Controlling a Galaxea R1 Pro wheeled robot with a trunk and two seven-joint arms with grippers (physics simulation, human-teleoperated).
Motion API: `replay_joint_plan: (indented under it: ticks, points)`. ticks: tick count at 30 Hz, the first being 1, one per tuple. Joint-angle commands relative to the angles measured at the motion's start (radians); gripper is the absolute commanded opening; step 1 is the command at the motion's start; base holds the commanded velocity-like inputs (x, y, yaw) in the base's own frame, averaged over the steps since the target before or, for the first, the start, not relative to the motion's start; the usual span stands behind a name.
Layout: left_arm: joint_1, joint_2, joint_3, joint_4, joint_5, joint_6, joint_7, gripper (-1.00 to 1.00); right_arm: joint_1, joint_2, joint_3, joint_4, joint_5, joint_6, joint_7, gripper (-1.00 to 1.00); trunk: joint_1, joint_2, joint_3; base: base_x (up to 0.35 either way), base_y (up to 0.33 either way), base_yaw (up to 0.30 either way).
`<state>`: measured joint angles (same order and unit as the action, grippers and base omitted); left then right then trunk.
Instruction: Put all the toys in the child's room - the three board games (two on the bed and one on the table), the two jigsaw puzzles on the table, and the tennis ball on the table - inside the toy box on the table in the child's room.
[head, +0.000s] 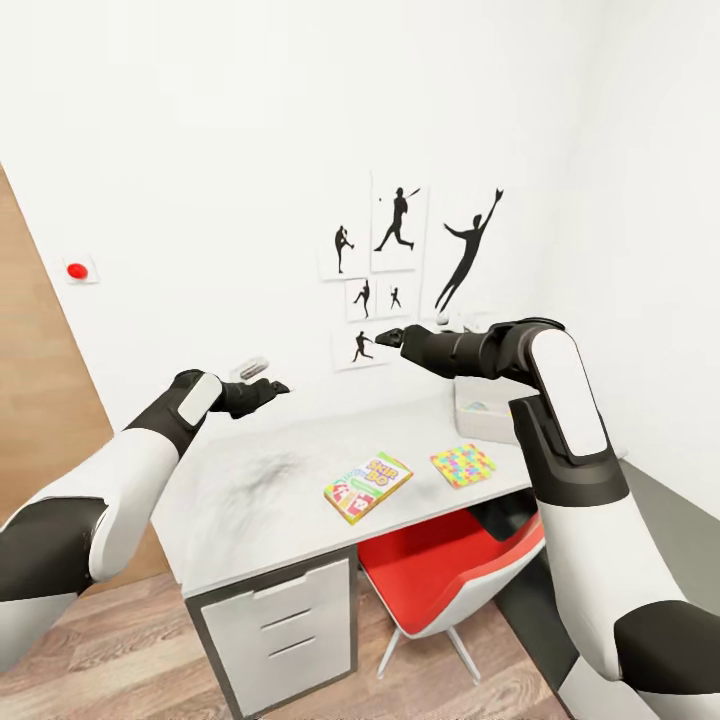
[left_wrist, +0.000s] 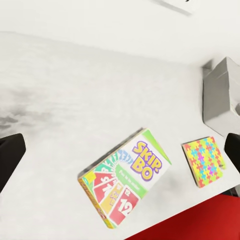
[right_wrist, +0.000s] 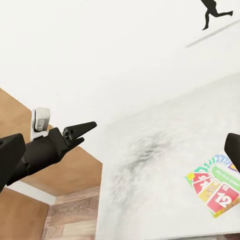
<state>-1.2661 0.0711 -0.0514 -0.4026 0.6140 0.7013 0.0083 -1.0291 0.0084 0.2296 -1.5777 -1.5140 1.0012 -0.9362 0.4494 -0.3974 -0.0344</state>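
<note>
An orange-green Skip-Bo board game (head: 368, 486) lies flat on the pale table (head: 250, 490) near its front edge. Just right of it lies a jigsaw puzzle (head: 463, 465). The grey toy box (head: 478, 418) stands at the table's far right, partly behind my right arm. My left gripper (head: 272, 386) hovers open above the table's left half. The left wrist view looks down on the Skip-Bo box (left_wrist: 125, 185), the puzzle (left_wrist: 204, 161) and the toy box (left_wrist: 222, 97). My right gripper (head: 388, 338) is open, high above the table's back. The tennis ball and the bed are out of view.
A red chair (head: 440, 570) is tucked under the table's right part. A dark cabinet with white drawers (head: 280, 620) stands below the left end. White walls with black baseball silhouettes (head: 400, 220) close the back and right. A wooden door (head: 40, 420) is at left.
</note>
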Motion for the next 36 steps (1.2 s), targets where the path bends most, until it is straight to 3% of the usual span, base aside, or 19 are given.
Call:
replay_joint_plan:
  ticks: [1, 14, 29, 34, 36]
  points:
    - [-0.001, 0.001, -0.005, -0.001, 0.004, 0.003, 0.001, 1.0, -0.001, 0.0, 0.0, -0.001, -0.009, 0.003, -0.01, 1.0, 0.001, -0.003, -0.004, -0.012, 0.0, 0.022]
    - [-0.001, 0.001, -0.005, -0.001, 0.004, 0.003, 0.001, 1.0, -0.001, 0.0, 0.0, -0.001, -0.009, 0.003, -0.011, 1.0, 0.001, -0.003, -0.024, -0.002, 0.0, 0.004]
    - [0.002, 0.003, -0.005, -0.001, 0.004, 0.003, 0.001, 1.0, -0.002, 0.001, 0.006, -0.001, -0.006, 0.007, -0.022, 1.0, 0.001, -0.003, -0.028, 0.0, 0.0, 0.0]
    - [0.004, 0.018, -0.005, -0.001, 0.005, 0.007, 0.001, 1.0, -0.002, 0.003, 0.01, -0.001, -0.005, 0.012, -0.102, 1.0, 0.001, -0.003, -0.028, 0.0, 0.0, 0.0]
    - [0.005, 0.03, -0.005, -0.001, 0.005, 0.021, 0.001, 1.0, -0.002, 0.004, 0.01, 0.0, -0.007, 0.013, -0.174, 1.0, 0.001, -0.003, -0.028, 0.0, 0.0, 0.0]
